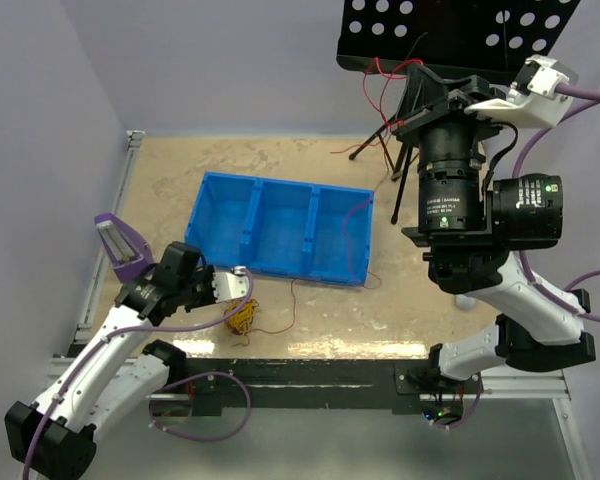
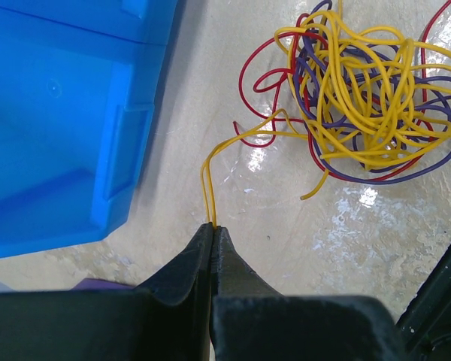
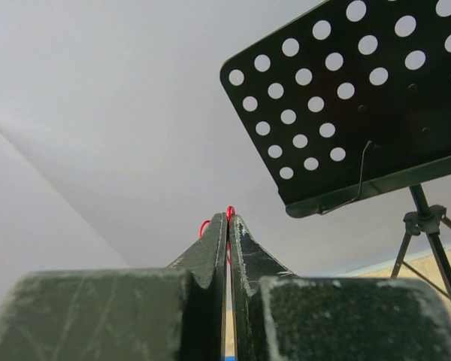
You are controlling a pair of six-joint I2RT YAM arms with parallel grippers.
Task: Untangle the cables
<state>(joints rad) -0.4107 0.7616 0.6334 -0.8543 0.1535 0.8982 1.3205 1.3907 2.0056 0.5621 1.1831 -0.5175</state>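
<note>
1. Left gripper (image 2: 213,230): low over the table, jaws pressed together, nipping the end of a thin yellow wire (image 2: 207,192) at the very tips.
2. The yellow wire arcs away into the tangle of curly yellow, purple and red cables (image 2: 364,98). The tangle lies on the beige speckled tabletop (image 2: 286,226), near its front edge.
3. Blue plastic three-compartment bin (image 2: 52,113): near the tangle, not touching it.
4. Right gripper (image 3: 228,219): raised high, jaws closed on a hair-thin red wire (image 3: 229,211), beside a black perforated metal music stand (image 3: 406,135).
5. Top view: red wire hangs in loops below the raised gripper.
</note>
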